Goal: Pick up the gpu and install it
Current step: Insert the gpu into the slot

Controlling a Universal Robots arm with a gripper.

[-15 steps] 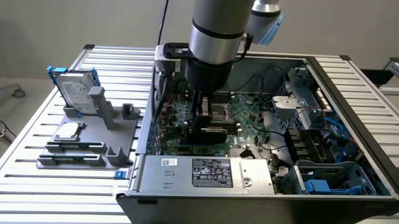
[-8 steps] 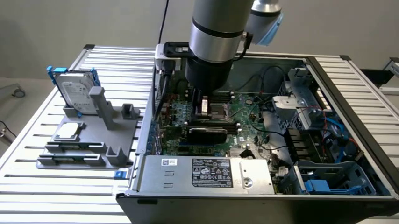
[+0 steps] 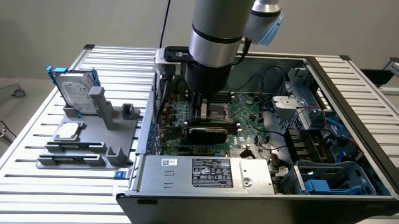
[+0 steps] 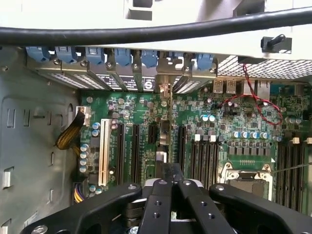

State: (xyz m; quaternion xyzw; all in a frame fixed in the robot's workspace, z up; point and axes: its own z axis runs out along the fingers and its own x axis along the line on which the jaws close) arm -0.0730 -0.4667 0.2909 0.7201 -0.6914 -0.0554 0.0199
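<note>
the slatted aluminium bench (image 3: 62, 205) carries 1 open computer case (image 3: 249, 211) and, toward the exterior view's left, 1 grey parts fixture (image 3: 87, 140). the arm (image 3: 215, 28) reaches straight down into the case, above the motherboard (image 3: 252, 116). 1 silver power supply box (image 3: 206, 172) sits in the near part of the case. on the fixture, 1 silver hard drive (image 3: 76, 95) with a blue-edged frame stands upright. the gpu (image 3: 209, 134) is inside the case. it stands on edge on the motherboard, directly beneath the hand (image 3: 201, 116), with its black shroud facing the power supply box. in the wrist view the gpu (image 4: 163, 131) appears edge-on, parallel to the black expansion slots (image 4: 134, 151), and it reaches the rear bracket openings. the fingers (image 4: 158, 204) of the hand are drawn together at the upper edge of the card. it cannot be determined whether they pinch the card or only meet above it, nor whether the card is fully seated. 1 small square cpu chip (image 3: 68, 131) lies flat on the fixture, in front of the hard drive.
</note>
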